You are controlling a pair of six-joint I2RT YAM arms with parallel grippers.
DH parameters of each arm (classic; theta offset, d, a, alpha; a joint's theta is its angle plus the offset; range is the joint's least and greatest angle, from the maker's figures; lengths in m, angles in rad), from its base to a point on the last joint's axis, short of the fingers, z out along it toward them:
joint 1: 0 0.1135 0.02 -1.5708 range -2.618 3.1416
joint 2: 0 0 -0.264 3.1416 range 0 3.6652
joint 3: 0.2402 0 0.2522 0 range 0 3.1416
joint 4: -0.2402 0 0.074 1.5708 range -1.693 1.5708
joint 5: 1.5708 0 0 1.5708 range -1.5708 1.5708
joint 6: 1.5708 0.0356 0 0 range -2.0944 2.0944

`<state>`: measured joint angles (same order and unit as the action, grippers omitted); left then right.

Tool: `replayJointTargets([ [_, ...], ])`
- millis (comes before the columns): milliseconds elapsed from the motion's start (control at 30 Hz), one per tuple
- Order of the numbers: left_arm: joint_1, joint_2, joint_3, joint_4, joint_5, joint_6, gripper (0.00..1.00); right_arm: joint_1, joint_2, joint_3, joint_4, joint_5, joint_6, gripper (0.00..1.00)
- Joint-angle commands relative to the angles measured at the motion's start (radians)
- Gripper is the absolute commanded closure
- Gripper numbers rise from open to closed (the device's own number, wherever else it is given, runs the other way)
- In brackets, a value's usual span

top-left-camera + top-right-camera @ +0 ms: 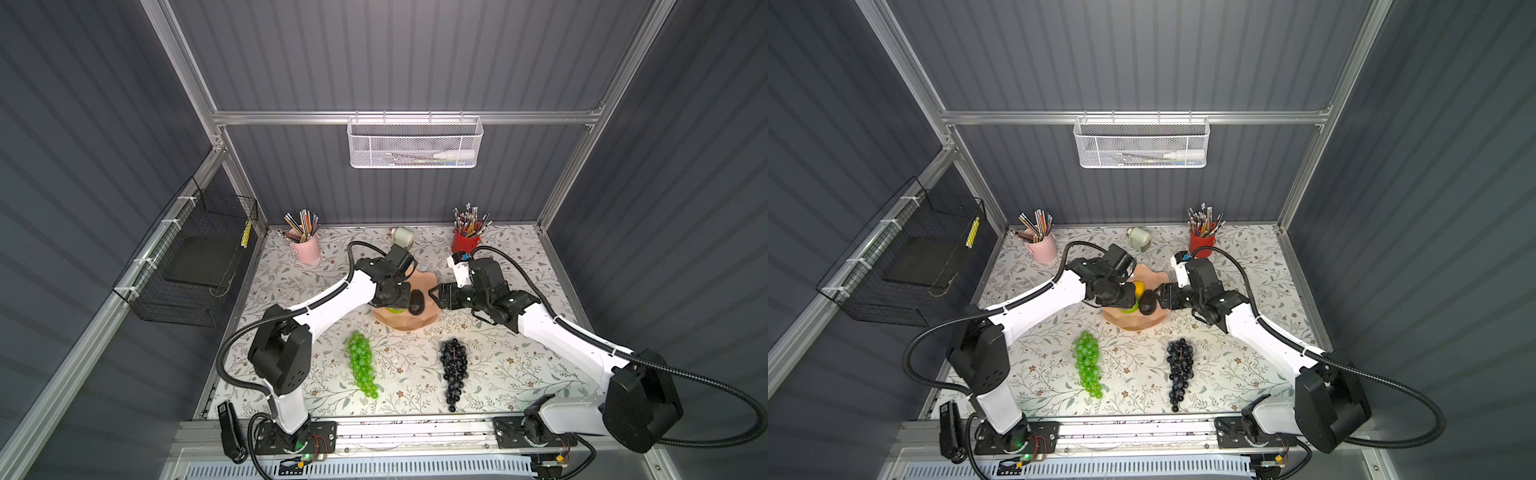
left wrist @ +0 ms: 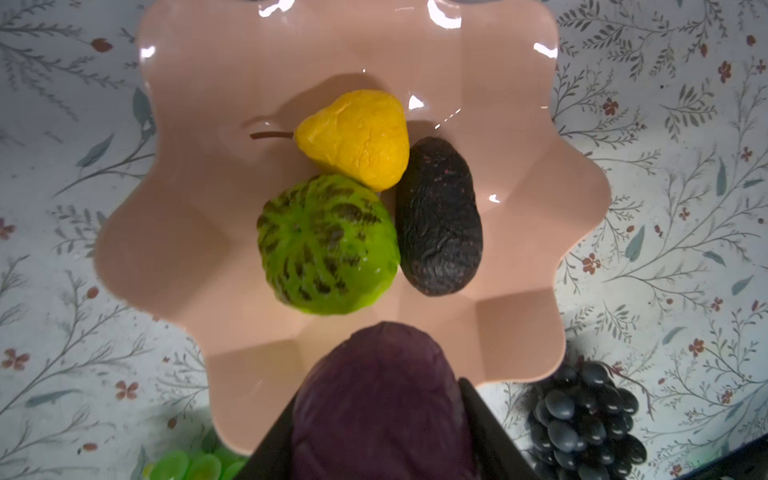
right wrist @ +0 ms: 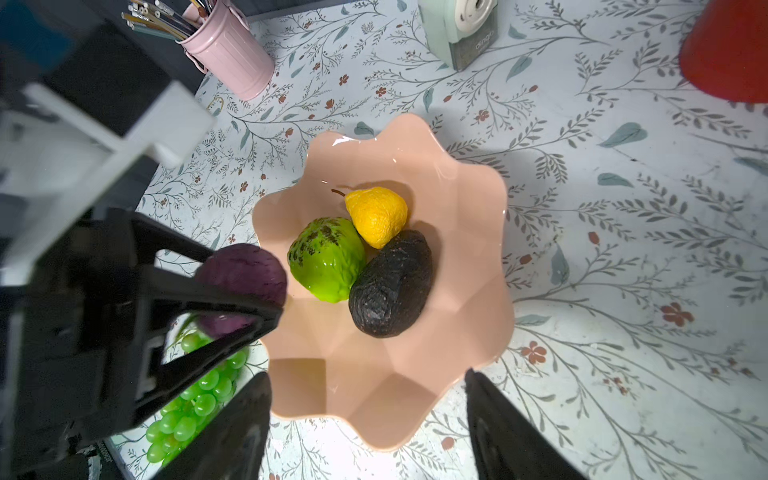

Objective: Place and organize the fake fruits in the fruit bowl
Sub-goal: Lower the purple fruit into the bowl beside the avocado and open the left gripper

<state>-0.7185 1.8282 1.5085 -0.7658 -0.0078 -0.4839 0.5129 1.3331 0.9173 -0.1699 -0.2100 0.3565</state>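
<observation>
The left gripper (image 3: 245, 282) is closed on the purple lump (image 2: 374, 399), which is pinched between its jaws and held above the rim of the bowl (image 2: 199, 232). The right gripper (image 3: 370, 415) is spread and empty, and it is held over the other side of the bowl.

The step in hand is judged to be the placing of the fourth fruit. Three fruits are already lying in the bowl and touch each other: the yellow pear (image 2: 357, 137), the bumpy green ball (image 2: 326, 245) and the black avocado (image 2: 438, 216).

For the next move, the lump should be carried further over the free part of the bowl, lowered and released, so that it is not dropped on the rim.

The green grapes (image 1: 363, 365) and the dark grapes (image 1: 454, 370) are not yet placed; they lie on the table (image 1: 519, 374) in front of the bowl. Both grippers are close together here, so contact between them must be avoided. The pink cup (image 1: 306, 249) and the red cup (image 1: 465, 240) stand behind, out of the way.
</observation>
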Motion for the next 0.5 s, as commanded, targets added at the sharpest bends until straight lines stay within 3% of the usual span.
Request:
replayJointTargets([
  [0,0.021,0.060,0.035,-0.010,0.075,0.076,0.60,-0.003,-0.015,0.030,-0.057,0.021,-0.013,0.26],
  [300,0.022,0.094,-0.012,0.034,0.158,0.094,0.57,-0.002,-0.022,0.014,-0.049,0.023,0.010,0.25],
  [467,0.022,0.114,-0.021,0.055,0.152,0.083,0.56,-0.003,-0.013,0.014,-0.041,0.011,0.015,0.25],
])
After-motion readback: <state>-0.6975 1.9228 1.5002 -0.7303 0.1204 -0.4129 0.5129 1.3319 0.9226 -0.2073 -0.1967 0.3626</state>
